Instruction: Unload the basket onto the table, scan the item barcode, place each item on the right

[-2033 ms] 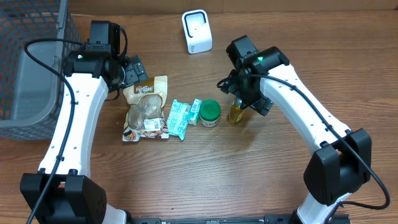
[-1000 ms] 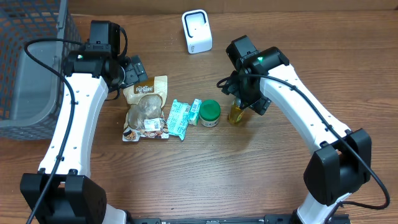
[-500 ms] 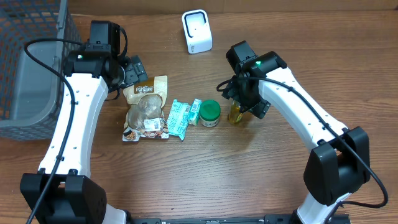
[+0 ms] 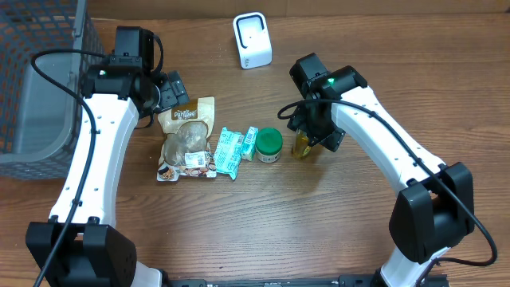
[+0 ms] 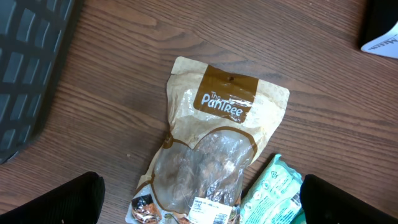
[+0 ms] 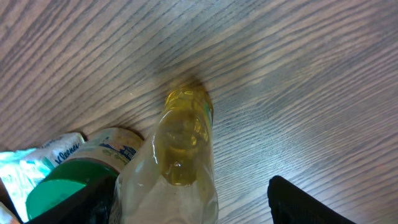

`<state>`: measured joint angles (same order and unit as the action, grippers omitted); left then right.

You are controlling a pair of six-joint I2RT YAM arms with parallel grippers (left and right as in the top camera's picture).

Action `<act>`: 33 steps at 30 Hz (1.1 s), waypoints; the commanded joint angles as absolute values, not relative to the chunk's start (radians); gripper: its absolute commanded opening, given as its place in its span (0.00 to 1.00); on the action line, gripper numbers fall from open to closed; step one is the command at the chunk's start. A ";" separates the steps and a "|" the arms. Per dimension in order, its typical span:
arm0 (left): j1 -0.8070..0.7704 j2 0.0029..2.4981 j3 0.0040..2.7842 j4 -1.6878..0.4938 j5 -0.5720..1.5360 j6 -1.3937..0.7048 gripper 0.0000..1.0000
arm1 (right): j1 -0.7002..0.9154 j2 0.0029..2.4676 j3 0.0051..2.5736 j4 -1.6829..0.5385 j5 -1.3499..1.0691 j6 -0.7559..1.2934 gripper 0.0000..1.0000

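Overhead: small clear bottle of yellow liquid (image 4: 302,145) stands on wooden counter (image 4: 319,231) beneath right jaws; white box scanner (image 4: 252,40) well beyond them. Not lifted, not scanned.
Left wrist: left jaws wide open, empty.
Right wrist: right jaws open, bottle between them, ungripped.

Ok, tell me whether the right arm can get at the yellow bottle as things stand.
Probably yes: the right pincer sits over the yellow bottle, open, with a finger on each side. The green-lidded jar stands close but seems to leave room.
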<state>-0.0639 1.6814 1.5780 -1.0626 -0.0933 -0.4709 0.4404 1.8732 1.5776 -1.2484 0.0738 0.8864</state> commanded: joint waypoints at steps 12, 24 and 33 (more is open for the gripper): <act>-0.066 1.676 1.590 -1.063 -0.100 -0.467 1.00 | 0.444 1.871 1.573 -1.236 0.024 0.836 0.62; -0.066 1.676 1.590 -1.063 -0.100 -0.467 1.00 | 0.444 1.871 1.573 -1.235 0.051 0.819 0.47; -0.066 1.676 1.590 -1.063 -0.100 -0.468 1.00 | 0.444 1.871 1.573 -1.236 0.051 0.552 0.46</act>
<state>-0.0639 1.6814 1.5780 -1.0626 -0.0933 -0.4709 0.4404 1.8732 1.5776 -1.2324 0.0341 0.6823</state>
